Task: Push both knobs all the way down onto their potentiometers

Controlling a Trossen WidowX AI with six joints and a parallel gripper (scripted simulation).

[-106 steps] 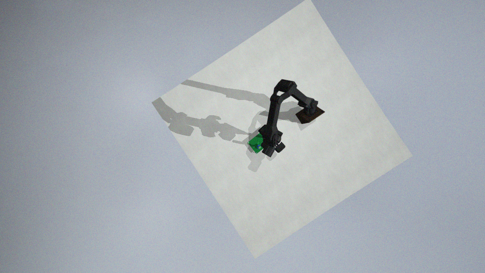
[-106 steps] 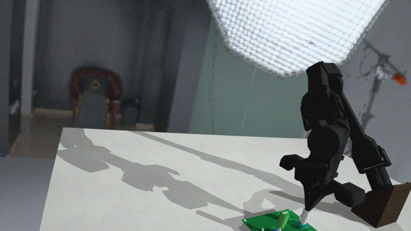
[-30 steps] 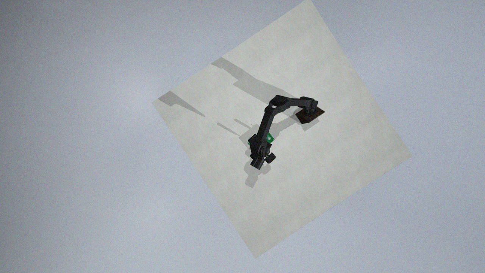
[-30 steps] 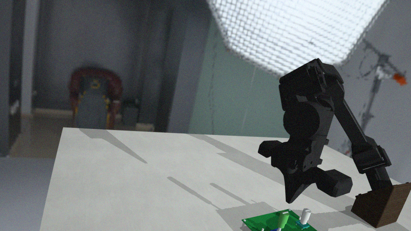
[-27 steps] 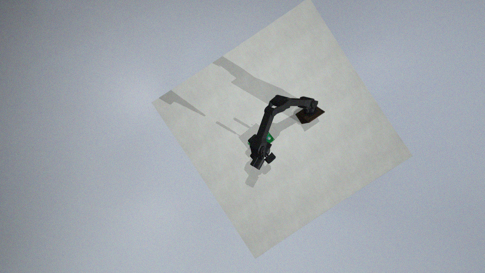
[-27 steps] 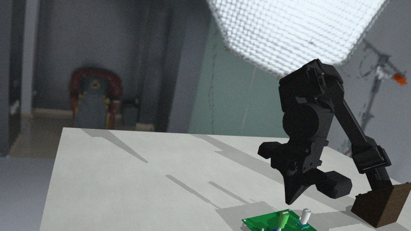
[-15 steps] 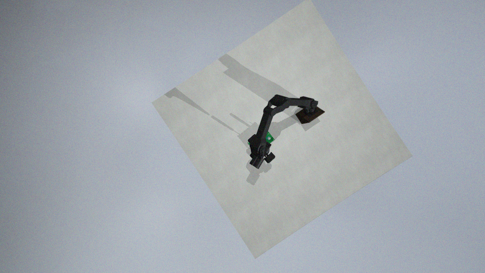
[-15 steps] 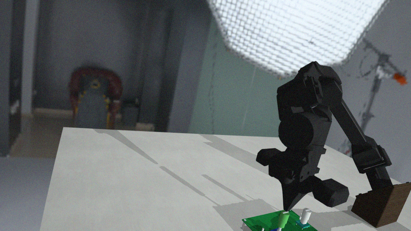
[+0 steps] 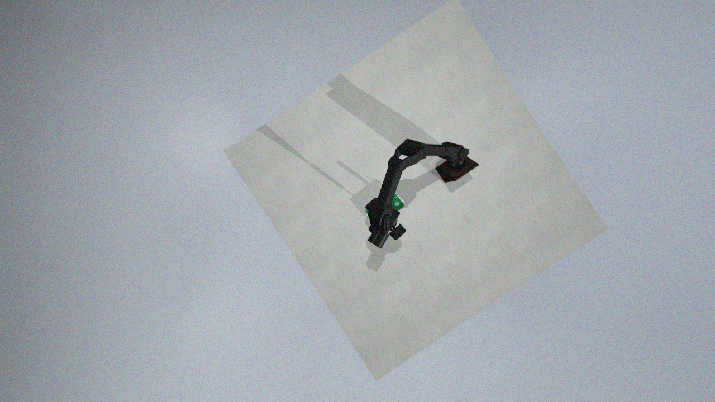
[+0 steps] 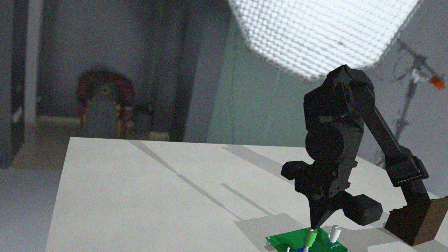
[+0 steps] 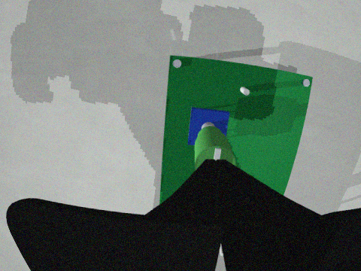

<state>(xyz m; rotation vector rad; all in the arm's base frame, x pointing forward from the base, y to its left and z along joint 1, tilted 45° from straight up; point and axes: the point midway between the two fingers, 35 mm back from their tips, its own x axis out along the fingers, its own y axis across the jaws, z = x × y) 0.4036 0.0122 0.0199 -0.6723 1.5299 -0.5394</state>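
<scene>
Two knobs stand on the green board (image 10: 288, 239) near the middle of the table, and the gripper (image 10: 315, 226), fingers squeezed together on nothing, rests on the green knob (image 10: 310, 237), so a crooked push could snap its blue potentiometer (image 11: 201, 123) loose.

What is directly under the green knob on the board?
The green knob sits over a blue potentiometer on the circuit board. The shut gripper covers the knob's top.

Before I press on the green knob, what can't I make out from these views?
- Top view: circuit board almost wholly under the arm; knobs hidden.
- Exterior view: board's near edge cut off by the frame; green knob base out of view.
- Wrist view: shut gripper covers the green knob's top; contact unclear; white knob not seen.
</scene>
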